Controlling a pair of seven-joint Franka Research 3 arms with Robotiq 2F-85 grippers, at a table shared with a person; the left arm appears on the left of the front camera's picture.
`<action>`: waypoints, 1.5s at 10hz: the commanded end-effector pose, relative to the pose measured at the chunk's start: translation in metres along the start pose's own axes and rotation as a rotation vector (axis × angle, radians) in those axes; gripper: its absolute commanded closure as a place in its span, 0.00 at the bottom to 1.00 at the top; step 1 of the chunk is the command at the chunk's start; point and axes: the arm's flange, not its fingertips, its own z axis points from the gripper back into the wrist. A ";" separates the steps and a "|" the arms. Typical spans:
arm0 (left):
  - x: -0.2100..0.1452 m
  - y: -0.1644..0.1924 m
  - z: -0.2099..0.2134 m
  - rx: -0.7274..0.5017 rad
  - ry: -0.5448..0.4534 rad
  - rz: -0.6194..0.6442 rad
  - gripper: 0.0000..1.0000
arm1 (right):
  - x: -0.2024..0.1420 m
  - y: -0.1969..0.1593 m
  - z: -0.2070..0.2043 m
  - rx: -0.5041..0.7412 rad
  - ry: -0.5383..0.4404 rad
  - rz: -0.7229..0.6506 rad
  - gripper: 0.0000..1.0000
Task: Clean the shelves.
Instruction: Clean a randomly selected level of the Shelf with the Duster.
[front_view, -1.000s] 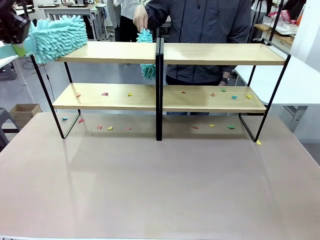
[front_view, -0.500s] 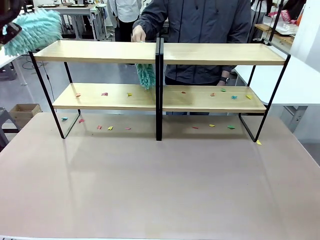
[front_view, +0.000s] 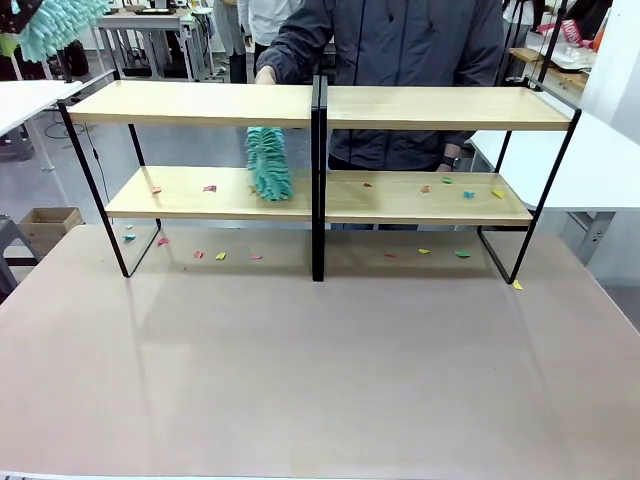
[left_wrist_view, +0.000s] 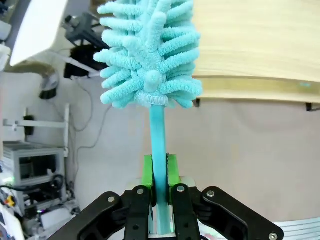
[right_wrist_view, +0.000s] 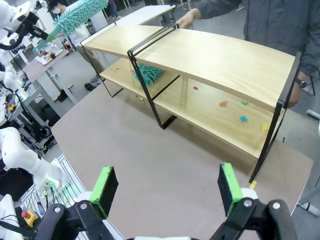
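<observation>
The shelves (front_view: 200, 103) stand across the far half of my table (front_view: 320, 380), two wooden tiers in a black frame joined at a centre post. Small coloured paper scraps (front_view: 209, 188) lie along the lower board, and more scraps sit on the table under it.

Over the lower board, just left of the post, a person holds a second duster (front_view: 268, 165) head-down. The person's hand (front_view: 265, 75) is at the back edge of the top board above it.

My left gripper (left_wrist_view: 160, 170) is up beyond the rack's left end. Its green pads (left_wrist_view: 147, 172) pinch the handle of a teal duster (left_wrist_view: 150, 55), whose fluffy head is raised clear of the top board.

My right gripper (right_wrist_view: 167, 187) hangs over the near table with its jaws spread wide and nothing between them.
</observation>
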 end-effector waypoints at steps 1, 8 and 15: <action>-0.004 0.020 -0.004 -0.163 0.036 0.001 0.87 | 0.000 0.000 -0.001 0.001 0.001 -0.001 0.00; -0.089 0.140 0.007 -0.817 0.005 -0.205 0.87 | 0.000 0.000 -0.001 0.001 0.001 -0.001 0.00; -0.202 0.213 0.002 -0.961 -0.105 -0.095 0.87 | 0.000 0.000 -0.001 0.001 0.001 -0.001 0.00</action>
